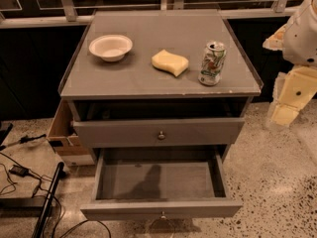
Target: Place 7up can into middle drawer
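Note:
The 7up can (212, 63) stands upright near the front right corner of the grey cabinet top (148, 78). It has a silver top and a white-and-green label with red marks. The middle drawer (158, 182) is pulled open below, its grey floor bare, with a small metal knob (162, 214) on its front. My gripper (288, 100) hangs at the right edge of the view, beside the cabinet and above the level of the can, apart from it and holding nothing that I can see.
A white bowl (111, 46) and a yellow wavy sponge (170, 62) sit on the cabinet top left of the can. The upper drawer front (161, 133) is slightly out. A cardboard box (67, 140) and cables (29, 182) lie on the floor at left.

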Tool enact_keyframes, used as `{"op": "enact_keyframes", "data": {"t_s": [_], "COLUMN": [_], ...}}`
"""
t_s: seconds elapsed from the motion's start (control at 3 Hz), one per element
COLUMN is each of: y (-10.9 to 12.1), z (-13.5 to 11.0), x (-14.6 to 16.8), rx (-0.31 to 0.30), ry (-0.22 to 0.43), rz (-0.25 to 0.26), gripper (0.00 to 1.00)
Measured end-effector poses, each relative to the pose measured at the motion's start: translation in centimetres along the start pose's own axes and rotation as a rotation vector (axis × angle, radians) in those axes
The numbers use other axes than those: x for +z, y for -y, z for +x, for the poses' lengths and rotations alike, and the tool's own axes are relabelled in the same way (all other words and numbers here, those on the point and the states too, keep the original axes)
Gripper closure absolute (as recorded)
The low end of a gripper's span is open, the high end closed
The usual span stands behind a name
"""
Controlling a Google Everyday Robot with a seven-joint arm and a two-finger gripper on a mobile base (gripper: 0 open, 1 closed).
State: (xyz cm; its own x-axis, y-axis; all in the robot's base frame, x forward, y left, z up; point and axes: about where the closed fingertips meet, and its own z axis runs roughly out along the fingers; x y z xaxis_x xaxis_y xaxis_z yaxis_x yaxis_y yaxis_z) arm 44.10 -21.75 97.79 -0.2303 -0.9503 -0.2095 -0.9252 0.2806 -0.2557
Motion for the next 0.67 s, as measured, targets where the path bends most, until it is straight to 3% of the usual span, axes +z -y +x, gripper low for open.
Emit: {"op": "enact_keyframes", "data": {"t_s": [0.33, 0.67], "y": [2.7, 7.9], "z": [0.0, 0.3], "x": [0.6, 2.1], "rx": [0.042, 0.104], "ry": [0.015, 0.058], "rz": [0.045, 0.107], "gripper": [0.0, 0.0]}}
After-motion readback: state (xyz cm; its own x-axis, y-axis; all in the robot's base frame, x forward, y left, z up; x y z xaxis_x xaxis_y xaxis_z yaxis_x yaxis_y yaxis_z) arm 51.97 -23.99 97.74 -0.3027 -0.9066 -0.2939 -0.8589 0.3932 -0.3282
